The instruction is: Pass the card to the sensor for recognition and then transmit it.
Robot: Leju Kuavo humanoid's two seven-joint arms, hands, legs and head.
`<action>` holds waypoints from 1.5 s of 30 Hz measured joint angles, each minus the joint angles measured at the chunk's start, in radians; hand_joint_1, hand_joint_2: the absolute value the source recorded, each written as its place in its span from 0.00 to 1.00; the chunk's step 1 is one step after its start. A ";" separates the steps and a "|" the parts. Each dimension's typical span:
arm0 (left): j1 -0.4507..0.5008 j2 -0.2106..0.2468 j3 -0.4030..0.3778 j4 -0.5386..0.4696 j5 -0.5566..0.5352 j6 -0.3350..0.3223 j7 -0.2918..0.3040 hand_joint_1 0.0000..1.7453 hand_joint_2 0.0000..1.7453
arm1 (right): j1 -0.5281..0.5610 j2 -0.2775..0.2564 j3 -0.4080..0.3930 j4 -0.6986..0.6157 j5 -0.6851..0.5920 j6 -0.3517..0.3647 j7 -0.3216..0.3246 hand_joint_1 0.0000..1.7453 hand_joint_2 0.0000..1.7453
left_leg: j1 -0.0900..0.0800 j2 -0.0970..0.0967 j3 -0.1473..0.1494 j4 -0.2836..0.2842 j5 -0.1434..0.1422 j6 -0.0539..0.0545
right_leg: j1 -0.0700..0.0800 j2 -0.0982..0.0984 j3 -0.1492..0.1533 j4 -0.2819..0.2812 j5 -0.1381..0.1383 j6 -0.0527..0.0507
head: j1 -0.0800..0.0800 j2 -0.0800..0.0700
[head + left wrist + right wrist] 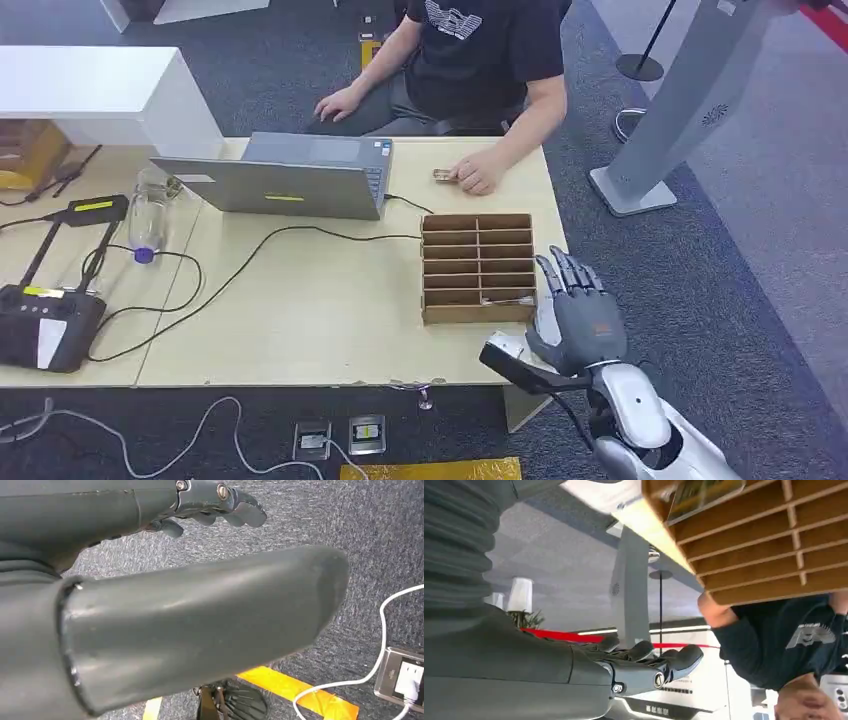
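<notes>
Head view: we log the right hand point(575, 310) raised just beside the near right corner of the wooden slotted box point(478, 268) on the tabletop point(320, 310), fingers spread, holding nothing. A card point(500, 298) lies in the box's nearest row. A person point(470, 60) sits behind a laptop point(290, 180).

Left wrist view: left hand point(165, 580) over grey carpet point(310, 525), fingers apart, holding nothing.

Right wrist view: right hand fingers point(674, 662) apart; card point(704, 492) in a slot.

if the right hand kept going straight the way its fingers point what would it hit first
Probably the seated person's arm, beyond the brown wooden compartment box on the table; the right hand sits just beside its near right corner, fingers aimed along that side. Depth is unclear, so it may slip past.
</notes>
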 joint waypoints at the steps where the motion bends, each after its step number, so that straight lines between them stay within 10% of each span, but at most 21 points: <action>1: 0.000 0.000 0.000 0.000 0.000 0.000 0.000 0.00 0.00 | 0.001 0.007 0.007 0.007 0.002 -0.003 0.000 0.00 1.00 | 0.000 0.000 0.000 0.000 0.000 0.000 | 0.000 0.000 0.000 0.000 0.000 0.000 | 0.000 0.000; 45: 0.000 0.000 0.000 0.000 -0.009 -0.006 -0.010 0.00 0.00 | -0.118 0.155 0.068 0.232 -0.042 0.007 -0.117 0.00 1.00 | 0.000 0.000 0.000 0.000 0.000 0.000 | 0.000 0.000 0.000 0.000 0.000 0.000 | 0.000 0.000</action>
